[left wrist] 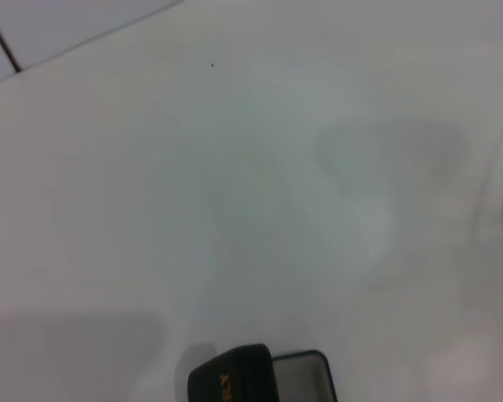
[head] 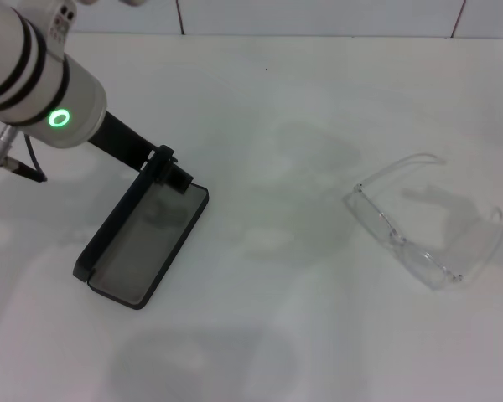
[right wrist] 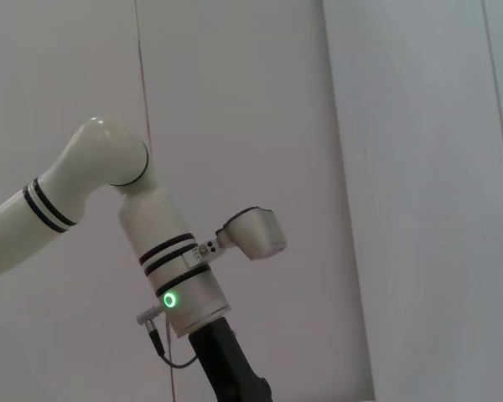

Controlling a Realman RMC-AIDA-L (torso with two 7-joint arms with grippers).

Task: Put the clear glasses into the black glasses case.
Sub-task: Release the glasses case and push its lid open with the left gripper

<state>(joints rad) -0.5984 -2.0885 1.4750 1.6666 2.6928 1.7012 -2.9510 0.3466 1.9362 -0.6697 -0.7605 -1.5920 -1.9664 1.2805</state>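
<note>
The black glasses case (head: pixel 147 243) lies open at the left of the white table, grey lining up and its lid standing on edge along its left side. My left gripper (head: pixel 169 170) is shut on the far end of that lid. The lid's orange lettering (left wrist: pixel 225 387) shows in the left wrist view. The clear glasses (head: pixel 419 226) rest at the right of the table, arms unfolded, well apart from the case. My right gripper is out of view.
The white table (head: pixel 268 109) runs back to a tiled wall (head: pixel 318 15). My left arm (right wrist: pixel 180 276) is seen from the right wrist view against a plain wall. Bare tabletop lies between the case and the glasses.
</note>
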